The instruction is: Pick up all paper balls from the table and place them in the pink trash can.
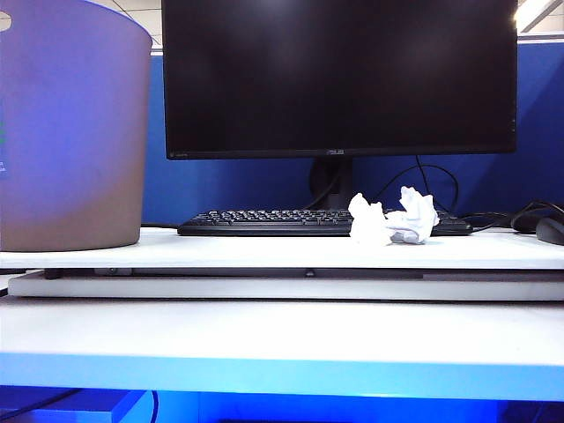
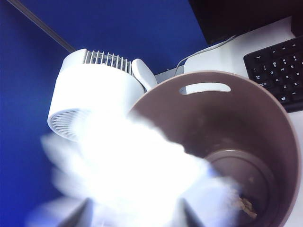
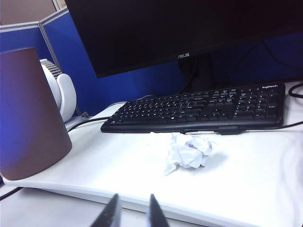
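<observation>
A crumpled white paper ball (image 1: 392, 220) lies on the white table (image 1: 264, 251) in front of the keyboard; the right wrist view has it too (image 3: 189, 151). The pink trash can (image 1: 70, 132) stands at the far left. My left gripper (image 2: 136, 213) hangs over the can's open mouth (image 2: 203, 113), jaws apart, with a second paper ball (image 2: 132, 165) as a blurred white mass between and beyond the fingers. My right gripper (image 3: 132, 210) hovers before the table's front edge, open and empty, well short of the lying ball. Neither gripper shows in the exterior view.
A black monitor (image 1: 339, 75) and black keyboard (image 1: 264, 220) stand behind the ball. A white fan (image 2: 80, 90) sits beside the can against the blue partition. A dark mouse (image 1: 551, 231) and cables lie at the far right. Small scraps (image 2: 244, 204) rest on the can's bottom.
</observation>
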You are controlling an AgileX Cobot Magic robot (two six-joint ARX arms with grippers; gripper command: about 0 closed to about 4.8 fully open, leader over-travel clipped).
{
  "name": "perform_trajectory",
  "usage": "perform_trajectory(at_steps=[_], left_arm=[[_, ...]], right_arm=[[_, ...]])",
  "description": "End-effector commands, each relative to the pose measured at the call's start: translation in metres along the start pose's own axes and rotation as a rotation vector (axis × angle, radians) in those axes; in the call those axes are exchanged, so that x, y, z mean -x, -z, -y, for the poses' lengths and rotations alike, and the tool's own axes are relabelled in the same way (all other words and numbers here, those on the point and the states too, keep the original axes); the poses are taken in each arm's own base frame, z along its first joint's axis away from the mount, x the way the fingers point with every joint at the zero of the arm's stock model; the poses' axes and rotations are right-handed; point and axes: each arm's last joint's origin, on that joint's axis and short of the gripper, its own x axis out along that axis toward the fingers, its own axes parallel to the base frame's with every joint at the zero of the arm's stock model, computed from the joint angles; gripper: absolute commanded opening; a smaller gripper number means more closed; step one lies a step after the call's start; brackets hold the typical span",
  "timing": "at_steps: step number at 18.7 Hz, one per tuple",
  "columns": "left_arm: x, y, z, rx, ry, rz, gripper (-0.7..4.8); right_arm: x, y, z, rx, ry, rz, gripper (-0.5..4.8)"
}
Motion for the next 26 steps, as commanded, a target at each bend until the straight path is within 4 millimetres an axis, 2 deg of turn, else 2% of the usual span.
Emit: perform_trajectory(at_steps=[1, 2, 5, 8, 10, 11, 13, 16, 17, 20, 22, 24, 26], left_arm=[[0.001, -0.003, -0.001, 0.019, -0.004, 0.028, 2.25], [0.000, -0.004, -0.001, 0.019, -0.004, 0.033, 2.33], [-0.002, -0.007, 0.001, 0.029, 0.022, 0.058, 3.03], [-0.003, -0.012, 0.003, 0.087, 0.113, 0.119, 3.06], [-0.007, -0.023, 0.019, 0.151, 0.552, 0.244, 3.06], [-0.015, -0.029, 0.030, 0.148, 0.742, 0.281, 3.06], [-0.039, -0.040, 0.071, 0.081, 0.945, 0.264, 3.14], [-0.083, -0.041, 0.137, -0.016, 1.113, 0.138, 4.43], [-0.111, -0.036, 0.190, -0.091, 1.172, 0.051, 4.79], [-0.138, -0.025, 0.251, -0.157, 1.223, -0.024, 4.79], [-0.148, -0.019, 0.280, -0.191, 1.205, -0.051, 4.79], [-0.155, -0.015, 0.301, -0.225, 1.123, -0.046, 4.79], [-0.160, -0.014, 0.311, -0.233, 1.039, -0.040, 4.79]], right_arm=[[0.000, -0.001, 0.000, -0.001, -0.011, 0.012, 0.65], [0.000, -0.001, 0.000, -0.002, -0.011, 0.012, 0.65], [0.000, -0.001, 0.000, -0.002, -0.011, 0.012, 0.65], [0.000, 0.000, 0.000, -0.002, -0.011, 0.011, 0.65], [0.000, -0.001, 0.000, -0.002, -0.008, 0.012, 0.64], [0.000, -0.001, 0.000, -0.002, -0.008, 0.012, 0.64], [0.000, 0.000, 0.000, -0.003, -0.012, 0.010, 0.64], [0.000, 0.000, 0.000, -0.004, -0.012, 0.011, 0.65], [0.000, -0.001, 0.000, -0.004, -0.010, 0.013, 0.64], [0.000, 0.000, 0.000, -0.005, -0.011, 0.011, 0.65], [0.000, 0.000, 0.000, -0.006, -0.010, 0.011, 0.65], [0.000, 0.000, 0.000, -0.005, -0.011, 0.011, 0.65], [0.000, 0.000, 0.000, -0.006, -0.010, 0.011, 0.65]])
